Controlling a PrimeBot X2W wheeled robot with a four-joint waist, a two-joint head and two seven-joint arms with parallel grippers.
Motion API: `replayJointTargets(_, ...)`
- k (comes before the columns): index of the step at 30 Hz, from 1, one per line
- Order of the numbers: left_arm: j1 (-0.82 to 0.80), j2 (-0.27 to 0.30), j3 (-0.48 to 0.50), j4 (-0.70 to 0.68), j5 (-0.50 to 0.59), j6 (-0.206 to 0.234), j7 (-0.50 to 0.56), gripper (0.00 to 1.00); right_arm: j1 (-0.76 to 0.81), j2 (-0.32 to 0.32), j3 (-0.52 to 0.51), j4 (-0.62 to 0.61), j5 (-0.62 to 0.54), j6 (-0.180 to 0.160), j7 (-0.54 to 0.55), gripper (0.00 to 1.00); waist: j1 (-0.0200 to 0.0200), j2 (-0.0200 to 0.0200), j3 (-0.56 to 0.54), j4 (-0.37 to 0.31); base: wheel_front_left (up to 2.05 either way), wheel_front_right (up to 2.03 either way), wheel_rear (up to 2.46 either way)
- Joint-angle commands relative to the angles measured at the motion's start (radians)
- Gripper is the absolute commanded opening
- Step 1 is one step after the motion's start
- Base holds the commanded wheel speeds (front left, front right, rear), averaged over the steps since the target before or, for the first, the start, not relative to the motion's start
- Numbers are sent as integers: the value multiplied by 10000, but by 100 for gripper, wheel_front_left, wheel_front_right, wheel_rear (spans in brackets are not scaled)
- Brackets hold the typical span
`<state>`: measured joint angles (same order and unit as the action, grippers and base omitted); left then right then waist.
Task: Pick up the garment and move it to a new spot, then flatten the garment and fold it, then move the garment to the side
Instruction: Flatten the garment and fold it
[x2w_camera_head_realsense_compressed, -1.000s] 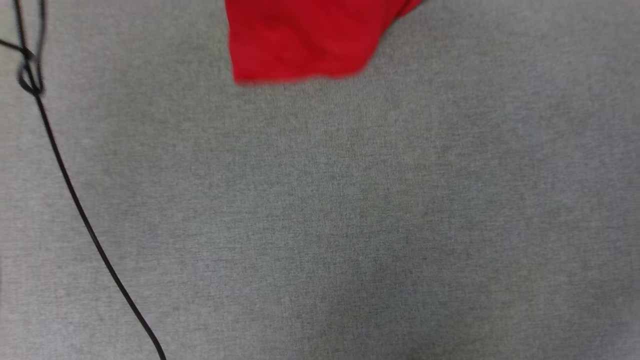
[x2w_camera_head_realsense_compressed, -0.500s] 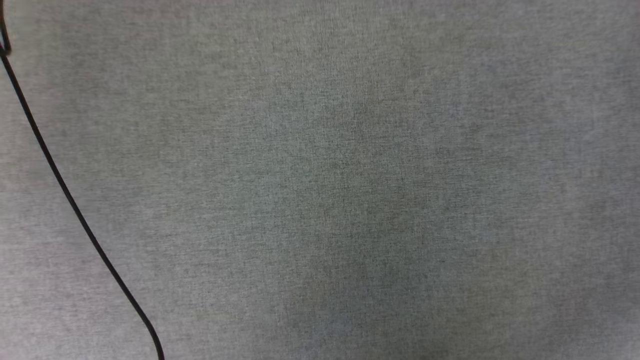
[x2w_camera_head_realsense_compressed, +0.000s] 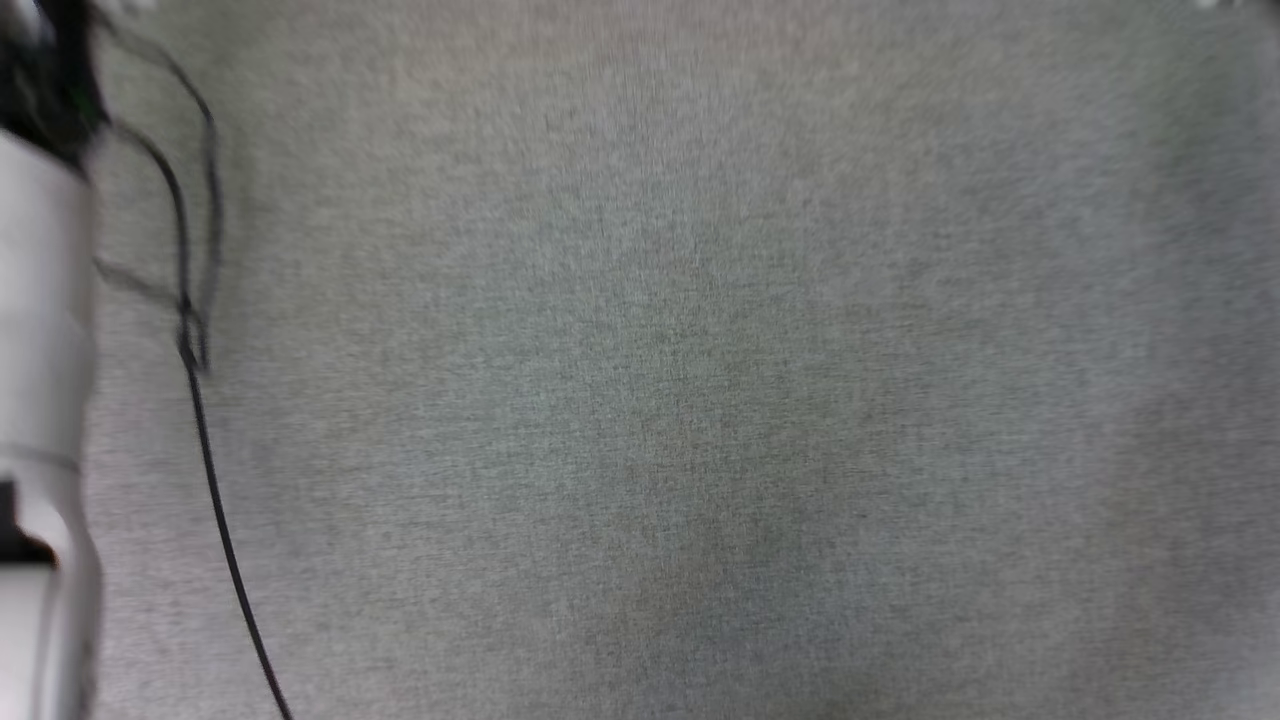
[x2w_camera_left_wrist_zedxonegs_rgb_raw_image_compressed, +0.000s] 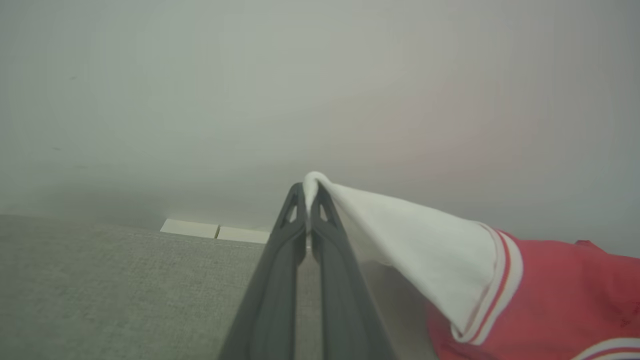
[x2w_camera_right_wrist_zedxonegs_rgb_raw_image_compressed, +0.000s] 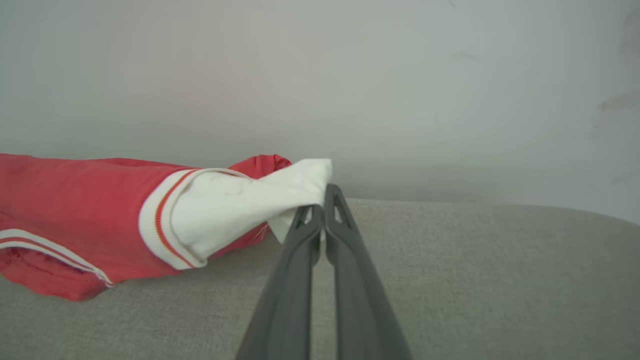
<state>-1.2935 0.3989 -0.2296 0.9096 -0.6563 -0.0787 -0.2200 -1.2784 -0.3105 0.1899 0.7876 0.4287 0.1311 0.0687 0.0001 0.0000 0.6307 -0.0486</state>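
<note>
With the left gripper (x2w_camera_left_wrist_zedxonegs_rgb_raw_image_compressed: 306, 194) and right gripper (x2w_camera_right_wrist_zedxonegs_rgb_raw_image_compressed: 322, 199) each clamped on a white sleeve tip (x2w_camera_left_wrist_zedxonegs_rgb_raw_image_compressed: 325, 189), the red jersey T-shirt (x2w_camera_right_wrist_zedxonegs_rgb_raw_image_compressed: 75, 192) spans between the jaws, and those seemingly shallow pinches could slip if the arms spread too hard.

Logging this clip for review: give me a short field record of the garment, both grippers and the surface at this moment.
garment: red jersey, white sleeves, lower edge seems to rest on the surface
left gripper: shut on a white sleeve
right gripper: shut on the other white sleeve
surface: grey fabric
also there: black cable, pale forearm at the head view's left
</note>
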Motion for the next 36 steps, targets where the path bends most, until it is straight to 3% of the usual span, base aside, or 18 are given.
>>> replayJointTargets(1,723,-42,47,167,-131,-124,-191,0,728,-56,201,112,311,-7,-249,0,-1,0,-735,36,0,0,0)
replayJointTargets(11,4668,-184,759,-700,-404,-405,-466,0,4248,-490,1035,-143,1601,-8,-848,0,-1,0,-2906,162,0,0,0)
replayJointTargets(18,7601,-281,1494,-2354,-253,-111,-471,0,6464,-876,1128,-1103,2044,-10,-739,0,-1,0,-4137,218,0,0,0)
replayJointTargets(29,11136,-154,1820,-5491,-442,1022,136,0,9734,-880,-257,-3221,1762,-13,-22,0,-1,0,-4964,317,0,0,0)
replayJointTargets(36,13337,-145,2099,-7702,-663,1936,833,0,12553,97,-2225,-5373,1001,-13,980,0,-1,0,-5314,469,0,0,0)
